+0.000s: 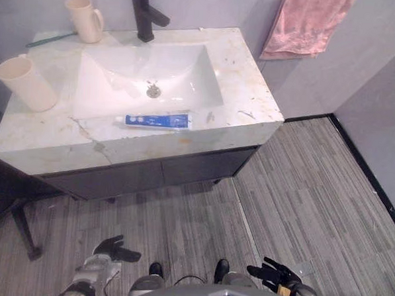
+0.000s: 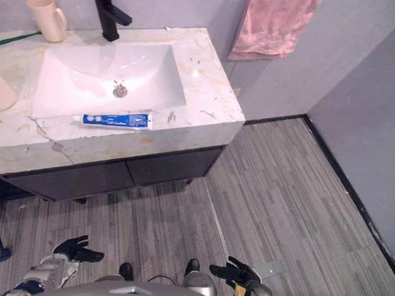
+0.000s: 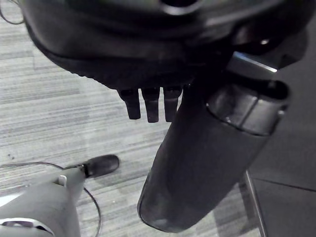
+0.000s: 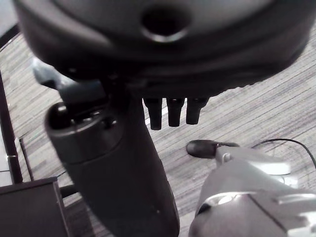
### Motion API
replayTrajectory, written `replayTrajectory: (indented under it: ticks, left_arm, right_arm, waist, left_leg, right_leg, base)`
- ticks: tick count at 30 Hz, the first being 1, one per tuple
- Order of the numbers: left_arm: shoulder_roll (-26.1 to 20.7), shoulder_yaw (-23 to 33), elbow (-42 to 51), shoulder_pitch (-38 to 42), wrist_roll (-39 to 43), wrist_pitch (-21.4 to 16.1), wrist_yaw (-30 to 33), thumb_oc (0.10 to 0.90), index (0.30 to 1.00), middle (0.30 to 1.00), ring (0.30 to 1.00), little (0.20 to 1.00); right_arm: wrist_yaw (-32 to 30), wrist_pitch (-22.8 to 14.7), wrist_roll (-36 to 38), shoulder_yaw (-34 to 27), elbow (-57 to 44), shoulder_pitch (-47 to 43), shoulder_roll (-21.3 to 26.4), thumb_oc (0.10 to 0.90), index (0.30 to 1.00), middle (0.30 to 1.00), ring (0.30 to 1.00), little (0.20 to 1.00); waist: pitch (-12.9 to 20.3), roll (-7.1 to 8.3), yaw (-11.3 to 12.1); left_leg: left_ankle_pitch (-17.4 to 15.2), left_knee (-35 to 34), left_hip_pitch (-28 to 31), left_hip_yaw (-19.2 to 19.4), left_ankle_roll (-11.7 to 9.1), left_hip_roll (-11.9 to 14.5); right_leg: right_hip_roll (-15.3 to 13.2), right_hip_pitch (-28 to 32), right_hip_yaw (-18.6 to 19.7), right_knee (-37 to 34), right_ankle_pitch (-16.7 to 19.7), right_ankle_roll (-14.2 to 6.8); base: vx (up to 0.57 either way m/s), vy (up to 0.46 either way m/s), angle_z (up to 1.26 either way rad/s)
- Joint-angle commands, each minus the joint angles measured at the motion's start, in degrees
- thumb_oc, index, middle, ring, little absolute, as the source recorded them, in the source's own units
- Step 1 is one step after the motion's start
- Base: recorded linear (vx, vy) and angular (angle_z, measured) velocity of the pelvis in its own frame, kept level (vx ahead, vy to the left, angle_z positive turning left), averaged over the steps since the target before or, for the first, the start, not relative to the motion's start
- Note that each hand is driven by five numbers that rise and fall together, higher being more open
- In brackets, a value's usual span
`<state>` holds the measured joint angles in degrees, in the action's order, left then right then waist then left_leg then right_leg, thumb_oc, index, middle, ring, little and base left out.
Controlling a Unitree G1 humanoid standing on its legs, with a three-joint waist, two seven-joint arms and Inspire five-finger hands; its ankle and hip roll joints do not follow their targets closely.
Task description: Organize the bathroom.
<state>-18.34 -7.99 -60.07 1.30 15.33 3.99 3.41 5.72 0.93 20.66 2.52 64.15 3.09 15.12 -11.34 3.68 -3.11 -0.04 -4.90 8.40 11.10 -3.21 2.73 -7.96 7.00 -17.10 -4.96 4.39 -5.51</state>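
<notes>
Both hands sit low over the grey plank floor [image 1: 301, 193], well short of the vanity. Left robot hand [image 1: 116, 248]: fingers relaxed and loosely spread, nothing held; its wrist view shows straight fingertips [image 3: 150, 104] hanging free over the floor. Right robot hand [image 1: 274, 271]: fingers likewise loose and spread, nothing held; fingertips [image 4: 173, 111] straight in its own wrist view.

Landmark: white sink basin [image 1: 121, 91], set into the marble desk [image 1: 253, 98] over dark cabinet doors [image 1: 150, 172].

- Toothpaste tube [image 1: 158, 121], blue and white: lying flat on the desk rim at the near edge of the basin, lengthwise along that edge, cap end toward the robot's left.
- Black faucet [image 1: 145, 12]: upright on the desk behind the basin, spout over it.
- Cream mug with handle [image 1: 85, 19]: upright behind the basin, left of the faucet.
- Green toothbrush [image 1: 51, 39]: lying on the desk just beside that mug, on its left.
- Second cream cup [image 1: 25, 82]: on the desk left of the basin, standing upright.
- Pink towel [image 1: 303, 24]: hanging on the grey wall, right of the basin and beyond the desk's end.
</notes>
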Motion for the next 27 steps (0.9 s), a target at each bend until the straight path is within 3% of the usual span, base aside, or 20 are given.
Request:
replayTrajectory:
  ticks: [1,2,3,6,8,11,12,19,23,27]
  left_arm:
    - [0.65,1.18,-1.5,1.81,4.65,-3.27,7.77,0.8,0.9,0.9,0.9,0.9]
    - [1.02,3.87,0.21,1.71,9.27,-7.16,14.29,0.8,0.9,0.9,0.9,0.9]
    - [1.29,5.44,2.0,1.42,6.87,-11.65,22.99,0.8,0.9,0.9,0.9,0.9]
    - [2.06,7.05,9.4,0.8,0.5,-19.12,42.34,0.8,0.9,0.9,0.9,0.9]
    - [2.24,7.29,14.35,0.51,-2.24,-19.82,47.39,0.8,0.9,0.9,0.9,0.9]
    - [1.21,6.55,25.12,-0.28,-10.56,-24.03,55.22,0.8,0.9,0.9,0.9,0.9]
    - [0.07,6.62,31.71,-0.7,-12.95,-23.31,57.45,0.8,0.9,0.9,0.9,0.9]
    - [-5.25,8.78,54.45,-1.77,-26.03,-25.21,60.96,0.8,0.9,0.9,0.9,0.9]
    - [-8.8,7.88,66.09,0.57,-34.88,-24.71,55.99,0.8,0.9,0.9,0.9,0.9]
    - [-11.17,5.53,70.62,4.1,-38.26,-21.62,50.71,0.8,0.9,0.9,0.9,0.9]
  right_arm:
    - [0.26,-0.69,-2.11,0.28,0.23,-0.53,3.58,0.8,0.9,0.9,0.9,0.9]
    - [-0.38,-0.44,-2.77,0.34,0.73,-0.25,3.11,0.8,0.9,0.9,0.9,0.9]
    - [-1.01,-0.35,-2.06,0.52,1.13,-0.07,2.73,0.8,0.9,0.9,0.9,0.9]
    - [-3.39,0.34,-1.59,1.39,1.62,0.29,1.26,0.8,0.9,0.9,0.9,0.9]
    - [-3.95,0.7,-0.62,1.85,1.91,0.29,0.65,0.8,0.9,0.9,0.9,0.9]
    - [-5.82,1.88,0.15,2.78,2.05,0.3,-0.39,0.8,0.9,0.9,0.9,0.9]
    - [-6.11,2.08,0.23,2.92,2.23,0.32,-0.43,0.8,0.9,0.9,0.9,0.9]
    - [-6.39,2.24,1.36,2.97,2.43,0.07,-0.44,0.8,0.9,0.9,0.9,0.9]
    - [-5.67,1.47,1.46,2.97,3.41,-0.14,-0.05,0.8,0.9,0.9,0.9,0.9]
    - [-5.16,1.13,0.84,3.55,4.23,-0.26,0.09,0.8,0.9,0.9,0.9,0.9]
  waist:
    - [1.93,-2.99,1.05]
    - [2.14,-2.94,1.42]
    - [2.15,-2.86,1.78]
    - [1.79,-2.41,3.07]
    - [1.55,-2.21,3.78]
    - [1.06,-1.94,5.0]
    - [0.85,-2.08,5.36]
    - [0.2,-2.46,6.59]
    - [0.49,-2.79,6.62]
    - [0.92,-3.12,5.96]
  left_leg:
    - [-3.32,4.49,-5.05,-6.01,1.21,-3.87]
    - [-3.28,4.16,-4.85,-6.12,1.25,-4.07]
    - [-3.29,3.99,-4.74,-6.28,1.26,-4.16]
    - [-2.94,3.92,-5.24,-7.06,1.03,-4.49]
    - [-2.91,3.92,-5.47,-7.57,0.98,-4.65]
    - [-2.83,3.81,-5.6,-8.35,0.76,-4.64]
    - [-2.81,3.56,-5.49,-8.71,0.7,-4.61]
    - [-2.94,3.71,-5.71,-9.67,0.37,-4.62]
    - [-3.11,3.28,-5.34,-9.59,0.32,-4.27]
    - [-3.27,2.71,-4.61,-8.88,0.35,-4.05]
  right_leg:
    - [5.46,-4.21,1.6,6.15,-7.72,-2.74]
    - [5.34,-3.95,1.2,6.05,-7.85,-2.75]
    - [5.27,-3.78,0.9,6.0,-7.98,-2.74]
    - [5.07,-3.84,0.34,6.07,-7.87,-2.75]
    - [4.99,-3.86,-0.05,6.23,-7.96,-2.7]
    - [4.91,-3.9,-0.57,6.67,-8.15,-2.51]
    - [4.94,-3.9,-0.69,6.79,-8.31,-2.41]
    - [4.75,-3.75,-1.27,6.68,-8.53,-2.16]
    - [4.66,-3.44,-1.59,6.56,-8.7,-2.38]
    - [4.66,-3.08,-1.62,6.32,-8.76,-2.78]
  base:
    - [0.06,0.046,-0.04]
    - [0.08,0.047,-0.04]
    - [0.04,0.009,0.01]
    - [-0.02,-0.013,0.04]
    - [-0.03,-0.043,0.11]
    - [-0.04,-0.047,0.27]
    - [-0.04,-0.017,0.16]
    - [-0.04,-0.007,0.12]
    - [-0.01,-0.009,0.03]
    - [0.0,0.0,0.0]
